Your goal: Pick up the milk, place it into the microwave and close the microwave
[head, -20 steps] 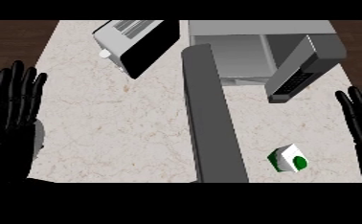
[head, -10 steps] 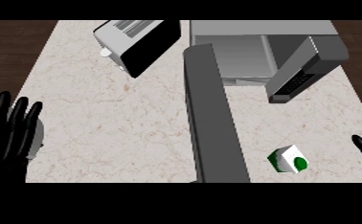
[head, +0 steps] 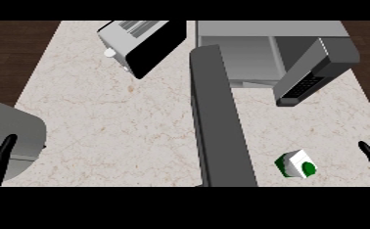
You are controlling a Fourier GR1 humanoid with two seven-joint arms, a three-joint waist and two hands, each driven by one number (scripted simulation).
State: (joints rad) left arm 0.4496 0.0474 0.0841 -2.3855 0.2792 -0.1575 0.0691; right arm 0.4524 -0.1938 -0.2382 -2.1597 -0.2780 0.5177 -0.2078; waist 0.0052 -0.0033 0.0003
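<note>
At the far left edge, well left of the microwave, only a thin black sliver of the left hand is seen, with a grey rounded object on the counter beside it; the rest is cut off by the frame, so whether that hand is released or clenched cannot be told. The pale marbled counter is spread beneath everything, with dark wood showing past its left and right ends. Left of the microwave, near the counter's far edge, a toaster is seen tilted in the view, its slots partly cut off by the top of the scene and a small pale knob visible on its left side. The microwave's door stands open and is seen edge-on as a long dark grey bar running from the microwave's left front corner down to the lower edge, so its face cannot be made out. The microwave's grey cavity is exposed, its upper part cut off at the top. At the microwave's right a tilted grey panel with a dark keypad is seen; its markings cannot be read. The milk, a small white and green carton, stands on the counter in front of the microwave, just right of the door and apart from both hands. At the far right edge only a black tip of the right hand is visible, and its state cannot be told.
</note>
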